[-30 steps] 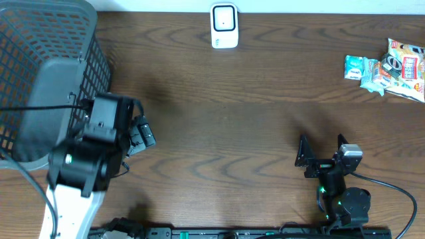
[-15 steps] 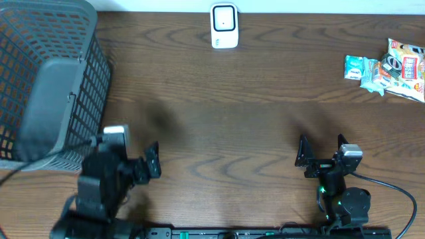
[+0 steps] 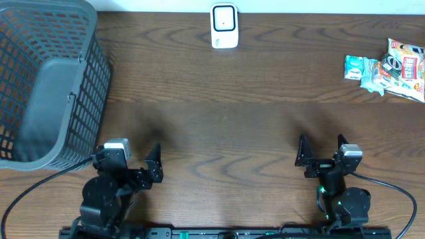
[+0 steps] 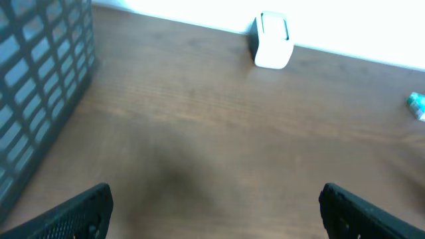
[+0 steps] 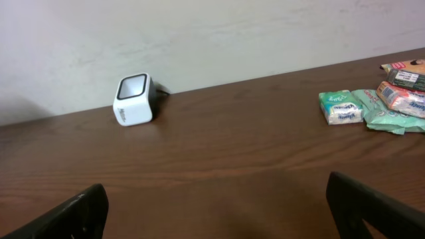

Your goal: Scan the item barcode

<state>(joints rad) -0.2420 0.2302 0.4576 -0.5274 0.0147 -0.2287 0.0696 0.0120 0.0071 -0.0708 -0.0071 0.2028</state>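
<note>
Bench: dark wood-grain bench (image 3: 226, 113), seen from above and from both wrists.
Items: a small heap of packets (image 3: 387, 66) at the far right edge of the bench, lying flat. A teal pack (image 3: 354, 66) is the leftmost of them, and red-and-white wrappers are piled behind and to its right.
Barcode: cannot be made out on any packet in any view.
Scanner: white barcode scanner (image 3: 224, 26) standing upright at the far edge, about mid-width. Its window faces the near side of the bench.
Basket: grey mesh basket (image 3: 93, 99) at the far left corner. Nothing can be made out inside it.
Right gripper: right gripper (image 3: 322, 149) low at the near edge, right of centre. Its jaws are spread wide with nothing between them, and only bare wood shows between the two fingers in its wrist view.
Left gripper: left gripper (image 4: 222, 211) at the near edge, just in front of the basket. Its jaws are also spread wide and holding nothing.
Items vs right gripper: the packets lie well apart from it, farther back and off to its right. Nothing touches them.
Items vs left gripper: on the opposite side of the bench, the whole width away. Only a sliver of teal shows at the right edge of its wrist view.
Items vs scanner: well apart, with the scanner far to their left along the back edge.
</note>
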